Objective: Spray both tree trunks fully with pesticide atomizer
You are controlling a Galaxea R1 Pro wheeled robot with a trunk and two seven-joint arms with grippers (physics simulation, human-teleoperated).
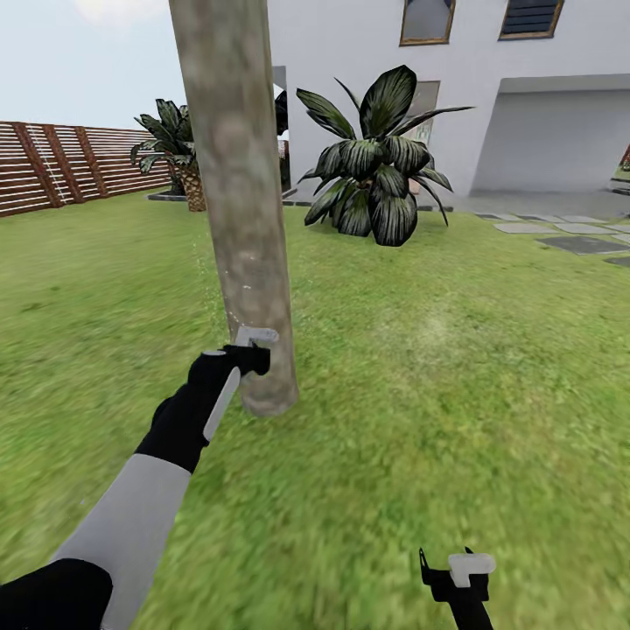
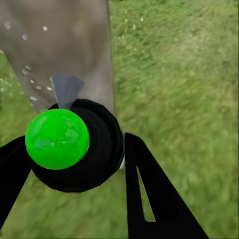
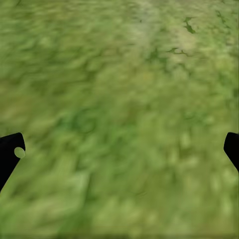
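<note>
Right gripper point(image 1: 457, 569) spread wide, empty, over grass; left gripper point(image 2: 74, 164) clamps atomizer point(image 2: 74, 144) beside speckled trunk point(image 1: 236, 192).

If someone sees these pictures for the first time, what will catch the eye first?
First, the thick tree trunk rising from the lawn at centre-left of the head view, with white pesticide specks on its bark. Next, the left claw pressed close to it, shut on the pesticide atomizer with its bright green dot. Behind stands a dark broad-leaved plant before a white house.
</note>
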